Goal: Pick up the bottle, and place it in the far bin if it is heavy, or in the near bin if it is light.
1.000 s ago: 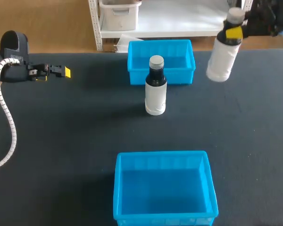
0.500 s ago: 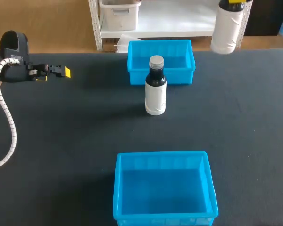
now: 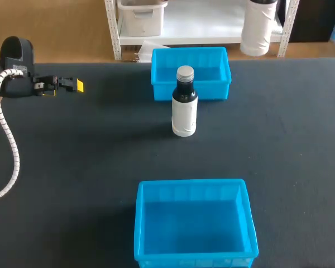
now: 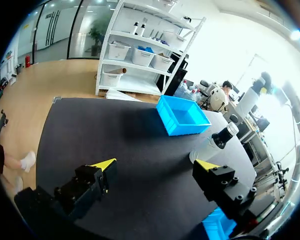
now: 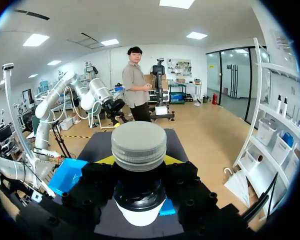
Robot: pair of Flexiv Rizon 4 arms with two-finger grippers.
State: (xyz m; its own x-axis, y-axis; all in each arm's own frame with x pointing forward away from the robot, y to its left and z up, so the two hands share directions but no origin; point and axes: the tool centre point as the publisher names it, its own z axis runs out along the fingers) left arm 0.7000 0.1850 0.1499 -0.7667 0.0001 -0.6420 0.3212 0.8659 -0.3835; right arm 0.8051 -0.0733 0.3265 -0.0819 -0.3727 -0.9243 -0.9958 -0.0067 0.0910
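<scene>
Right claw (image 5: 140,161), gripping the lifted bottle (image 3: 255,30), drifted left; it's upright, off the far bin's (image 3: 215,92) right corner.

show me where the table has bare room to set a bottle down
Bare table along the right side, and the strip between the standing bottle and the near bin. Tight only where that bottle stands close before the far bin.
</scene>
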